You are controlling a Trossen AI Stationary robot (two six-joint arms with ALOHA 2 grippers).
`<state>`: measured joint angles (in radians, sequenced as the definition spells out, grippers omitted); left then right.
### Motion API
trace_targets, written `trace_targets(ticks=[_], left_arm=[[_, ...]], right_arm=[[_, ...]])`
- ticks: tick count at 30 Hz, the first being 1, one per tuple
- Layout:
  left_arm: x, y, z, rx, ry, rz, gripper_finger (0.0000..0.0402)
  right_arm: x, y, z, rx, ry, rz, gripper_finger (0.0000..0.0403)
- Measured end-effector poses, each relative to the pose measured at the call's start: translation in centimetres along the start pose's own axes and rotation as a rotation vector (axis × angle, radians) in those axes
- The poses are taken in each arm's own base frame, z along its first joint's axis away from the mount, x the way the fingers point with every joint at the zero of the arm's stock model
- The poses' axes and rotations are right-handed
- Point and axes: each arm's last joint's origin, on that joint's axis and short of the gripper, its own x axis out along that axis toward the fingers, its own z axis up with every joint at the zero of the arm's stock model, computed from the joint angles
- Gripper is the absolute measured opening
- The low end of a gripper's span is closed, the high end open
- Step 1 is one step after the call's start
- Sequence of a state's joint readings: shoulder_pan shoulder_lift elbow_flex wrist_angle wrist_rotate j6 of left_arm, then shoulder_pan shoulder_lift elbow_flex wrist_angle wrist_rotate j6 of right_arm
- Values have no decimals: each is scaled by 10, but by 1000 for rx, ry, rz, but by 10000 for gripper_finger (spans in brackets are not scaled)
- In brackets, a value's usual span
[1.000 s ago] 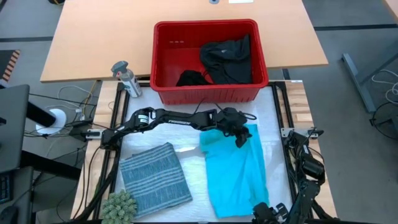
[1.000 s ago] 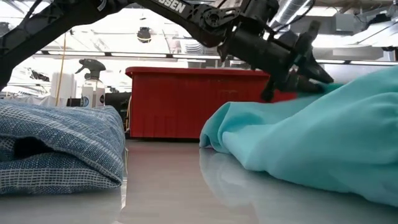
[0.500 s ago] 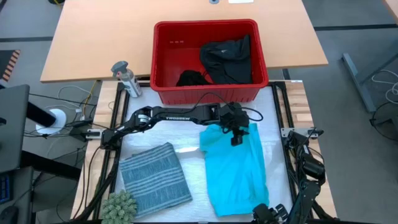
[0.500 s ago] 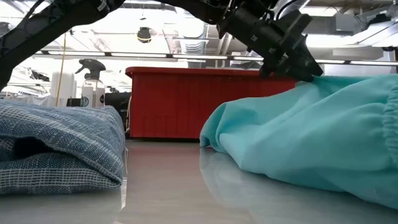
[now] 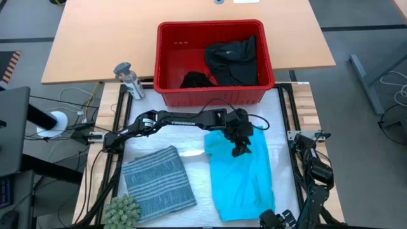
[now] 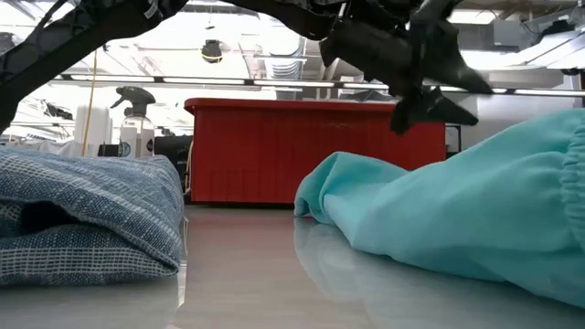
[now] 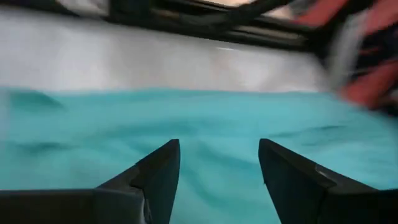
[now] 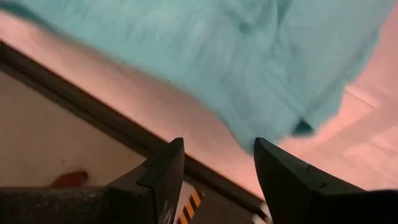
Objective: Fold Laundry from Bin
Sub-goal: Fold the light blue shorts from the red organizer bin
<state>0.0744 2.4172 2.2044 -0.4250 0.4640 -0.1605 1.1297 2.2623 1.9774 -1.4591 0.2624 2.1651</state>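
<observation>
- High view: three garments out or in: striped cloth (image 5: 159, 181) near left, turquoise cloth (image 5: 241, 175) near right, black clothes (image 5: 232, 60) in the bin (image 5: 210, 95).
- Low view: left gripper (image 6: 430, 78) above turquoise.
- Left wrist view: fingers (image 7: 155, 174) apart, empty.
- Right wrist view: right gripper (image 8: 214, 165) open, empty.

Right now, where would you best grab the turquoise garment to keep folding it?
Probably the bunched edge nearest the bin, coming straight down. The turquoise garment lies flat elsewhere, and the open left gripper hovers just above that raised fold.
</observation>
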Motion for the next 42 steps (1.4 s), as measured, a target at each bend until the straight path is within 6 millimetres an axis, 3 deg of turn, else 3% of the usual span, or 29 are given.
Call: trace_targets(ticks=[3,10,15,18,20,26,31,33,35,42], left_arm=[[4,-13,-6,-68,69,-174,211],[59,-73,-57,185,145,-136,192],[67,-87,-67,218,129,-133,178],[75,-85,-81,212,151,-103,172],[77,-83,-85,171,167,-103,171],[70,-74,-84,96,214,-119,170],[57,-70,-78,65,266,-103,170],[55,-64,-82,52,310,-87,170],[53,-56,-86,57,350,-58,170],[40,-27,-89,87,430,72,170]], right_arm=[[-1,-4,-5,-12,30,-22,219],[-4,-2,-4,-7,38,-9,219],[-35,3,-6,-29,-3,157,219],[-55,0,4,0,-82,191,217],[-56,5,18,23,-106,203,210],[-1,29,75,31,-209,14,149],[26,34,111,-57,-253,-102,63],[35,32,109,-62,-245,-129,26],[37,27,101,-53,-247,-142,15],[40,9,64,25,-156,-186,39]])
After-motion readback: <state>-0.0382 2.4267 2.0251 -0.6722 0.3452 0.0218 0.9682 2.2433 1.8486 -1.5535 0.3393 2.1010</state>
